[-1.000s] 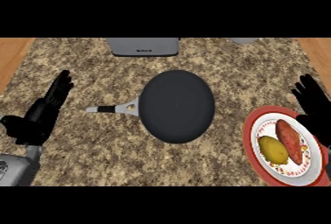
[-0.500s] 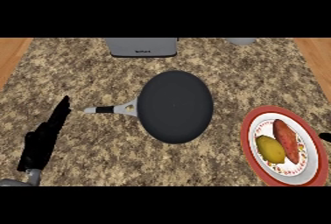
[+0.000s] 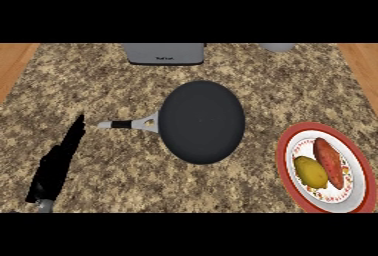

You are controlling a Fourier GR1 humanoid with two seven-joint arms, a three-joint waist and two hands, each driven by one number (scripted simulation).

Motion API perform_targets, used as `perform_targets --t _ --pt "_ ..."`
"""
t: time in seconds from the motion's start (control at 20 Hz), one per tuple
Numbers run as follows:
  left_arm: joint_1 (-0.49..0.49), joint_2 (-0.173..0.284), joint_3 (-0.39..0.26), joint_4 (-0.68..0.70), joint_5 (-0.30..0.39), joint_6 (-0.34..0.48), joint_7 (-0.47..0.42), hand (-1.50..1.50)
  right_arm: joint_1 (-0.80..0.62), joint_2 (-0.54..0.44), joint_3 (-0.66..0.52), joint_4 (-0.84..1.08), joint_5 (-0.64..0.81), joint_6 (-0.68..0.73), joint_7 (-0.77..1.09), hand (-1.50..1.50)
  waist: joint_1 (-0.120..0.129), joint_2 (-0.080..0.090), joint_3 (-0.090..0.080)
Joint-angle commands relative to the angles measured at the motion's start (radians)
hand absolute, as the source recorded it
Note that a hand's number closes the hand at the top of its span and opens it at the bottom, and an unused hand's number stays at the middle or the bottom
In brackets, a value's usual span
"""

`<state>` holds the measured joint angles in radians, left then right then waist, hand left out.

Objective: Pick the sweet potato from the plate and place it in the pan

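An orange-red sweet potato (image 3: 329,162) lies on the right half of a red-rimmed white plate (image 3: 286,150) at the counter's right edge. Beside it on the same plate sits a yellow lemon-like fruit (image 3: 311,172). A dark round pan (image 3: 202,121) rests in the middle of the counter, its grey and black handle (image 3: 131,123) pointing left. My left hand (image 3: 57,163) shows at the lower left with fingers straight, just short of the end of the pan's handle and holding nothing. My right hand is out of the picture.
A grey appliance (image 3: 164,53) stands at the counter's back edge, and a pale round object (image 3: 277,47) peeks in at the back right. Wooden floor shows past both sides of the granite counter (image 3: 96,85).
My right hand has left the view at the right edge. The left hand has dropped lower and flattened along the lower left. Pan, plate and food sit as before.
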<state>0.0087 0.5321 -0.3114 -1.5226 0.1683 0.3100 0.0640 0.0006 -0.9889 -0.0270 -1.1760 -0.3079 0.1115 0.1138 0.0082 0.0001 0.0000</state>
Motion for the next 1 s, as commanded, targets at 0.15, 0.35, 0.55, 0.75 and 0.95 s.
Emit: perform_targets --t 0.15,0.35,0.55,0.75,0.95 --pt "0.025 -0.024 -0.01 -0.043 -0.042 0.011 0.019 0.0 -0.117 -0.07 0.06 -0.069 -0.019 0.248 0.144 -1.5 0.003 0.0 -0.001" --pt "0.041 -0.003 0.015 -0.127 -0.042 0.002 0.097 0.0 -0.23 -0.015 0.112 -0.078 0.025 0.268 0.266 -1.5 0.009 0.0 0.0" --pt "0.021 -0.04 0.009 -0.083 -0.063 -0.017 0.071 0.0 -0.352 0.084 0.177 0.031 0.093 0.289 0.348 -1.5 0.015 0.003 0.0" --pt "0.048 -0.036 0.035 -0.094 -0.075 -0.026 0.061 0.0 -0.427 0.093 0.193 0.038 0.083 0.4 0.461 -1.5 0.012 0.002 0.0" --pt "0.072 -0.046 0.084 -0.041 -0.049 -0.071 0.0 0.0 -0.365 0.109 0.21 -0.096 0.109 0.414 0.543 -1.5 -0.006 -0.003 -0.001"
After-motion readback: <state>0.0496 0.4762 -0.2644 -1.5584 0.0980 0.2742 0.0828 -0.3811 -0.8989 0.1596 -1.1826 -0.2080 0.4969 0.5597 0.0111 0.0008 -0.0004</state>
